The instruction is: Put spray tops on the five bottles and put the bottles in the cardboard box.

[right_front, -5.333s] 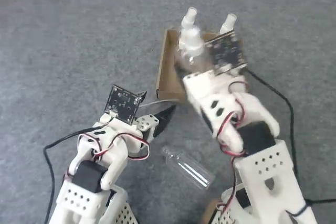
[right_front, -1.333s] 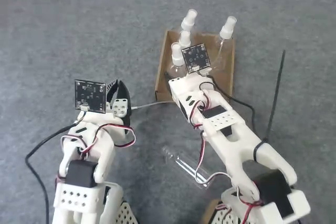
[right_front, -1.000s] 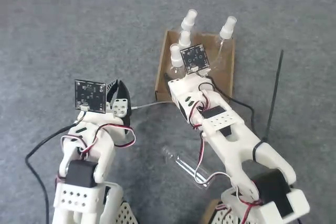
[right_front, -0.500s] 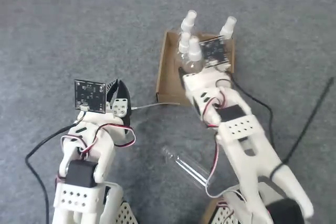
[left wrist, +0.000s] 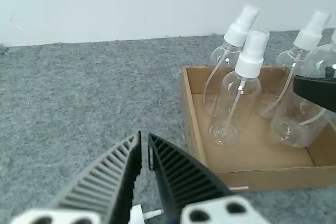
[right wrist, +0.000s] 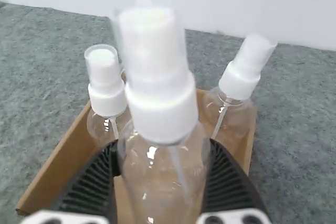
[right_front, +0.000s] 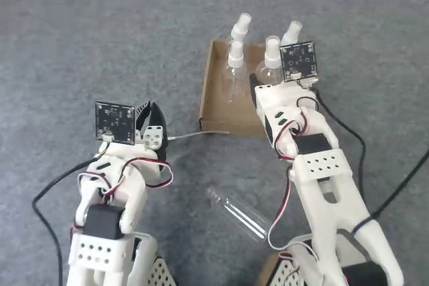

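Bottle (right_front: pixel 271 58) with a spray top is held tight in the right end effector (right wrist: pixel 160 179). It has slid across the cardboard box (right_front: pixel 212 92) near the table's far edge, so it can go down soon. The left end effector (left wrist: pixel 144 153) is nearly shut and holds nothing. One bare bottle (right_front: pixel 239 213) lies near the front edge.

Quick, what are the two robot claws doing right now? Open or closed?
Left gripper: shut, nothing between its tips.
Right gripper: shut on a bottle, at the cardboard box.
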